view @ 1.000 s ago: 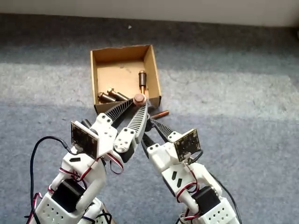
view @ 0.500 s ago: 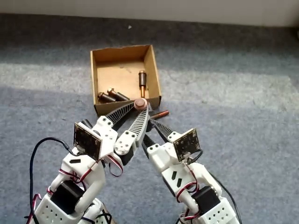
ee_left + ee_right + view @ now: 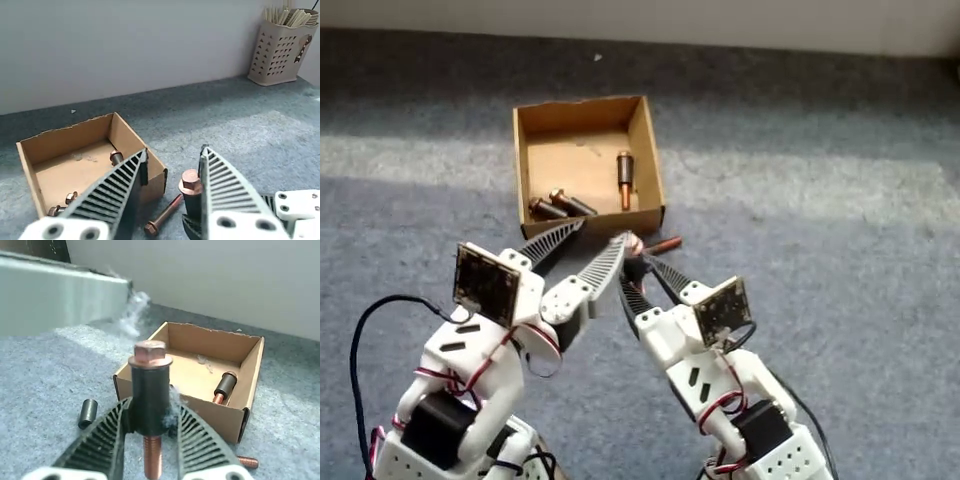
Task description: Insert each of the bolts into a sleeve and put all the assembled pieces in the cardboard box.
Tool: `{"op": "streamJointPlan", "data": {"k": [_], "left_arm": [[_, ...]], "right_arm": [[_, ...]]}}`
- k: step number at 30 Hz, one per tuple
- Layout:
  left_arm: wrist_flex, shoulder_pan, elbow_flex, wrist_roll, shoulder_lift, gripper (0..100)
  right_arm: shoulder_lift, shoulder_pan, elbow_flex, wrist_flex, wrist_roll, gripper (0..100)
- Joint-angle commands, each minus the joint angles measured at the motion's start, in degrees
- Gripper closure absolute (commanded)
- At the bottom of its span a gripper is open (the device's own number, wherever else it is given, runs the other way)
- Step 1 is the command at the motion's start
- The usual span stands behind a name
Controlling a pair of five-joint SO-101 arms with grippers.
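The right gripper [image 3: 151, 409] pinches a black cylindrical sleeve [image 3: 149, 390] upright between its ribbed fingers. A copper-coloured hex-head bolt [image 3: 149, 353] is pushed down through the sleeve, its threaded shank poking out below. The left gripper [image 3: 174, 151] is spread wide with nothing in it, one finger just beside the held piece. Just past the right gripper a loose copper bolt [image 3: 663, 244] lies on the grey carpet [image 3: 820, 260], and a spare short black sleeve [image 3: 89, 412] lies off to one side. Beyond both grippers sits the open brown cardboard box [image 3: 523, 150], holding three assembled bolt-and-sleeve pieces [image 3: 624, 178].
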Motion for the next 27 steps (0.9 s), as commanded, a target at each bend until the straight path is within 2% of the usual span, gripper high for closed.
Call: {"op": "streamJointPlan", "data": {"k": [1, 6, 11, 13, 18, 21, 24, 27], "left_arm": [[4.13, -7.16, -7.16, -0.44, -0.57, 81], [8.00, -18.15, -6.99, -0.88, -0.57, 84], [7.91, -24.48, 0.84, -11.69, -0.57, 100], [8.09, -27.56, 4.44, -14.33, -0.57, 99], [7.56, -37.67, 13.85, -14.42, -0.57, 99], [2.99, -41.98, 19.30, -14.42, -0.57, 99], [-4.66, -43.30, 24.92, -14.42, -0.57, 99], [-8.97, -43.30, 27.21, -14.33, -0.57, 99]], "right_arm": [[-1.27, -0.13, 8.22, 1.36, 0.26, 99.3], [-1.27, 1.36, 8.22, 1.80, 0.18, 99.3], [-1.27, 6.20, 8.13, 1.80, -0.18, 99.3], [-0.92, 7.34, 6.99, 1.80, -0.18, 99.3], [-0.57, 8.84, -0.66, 1.89, -0.18, 99.3], [3.91, 8.84, -5.93, 1.63, -0.18, 99.4], [13.93, 8.92, -12.35, 0.66, 0.00, 99.4], [26.86, 8.92, -18.15, -6.37, 0.18, 99.4]]}}
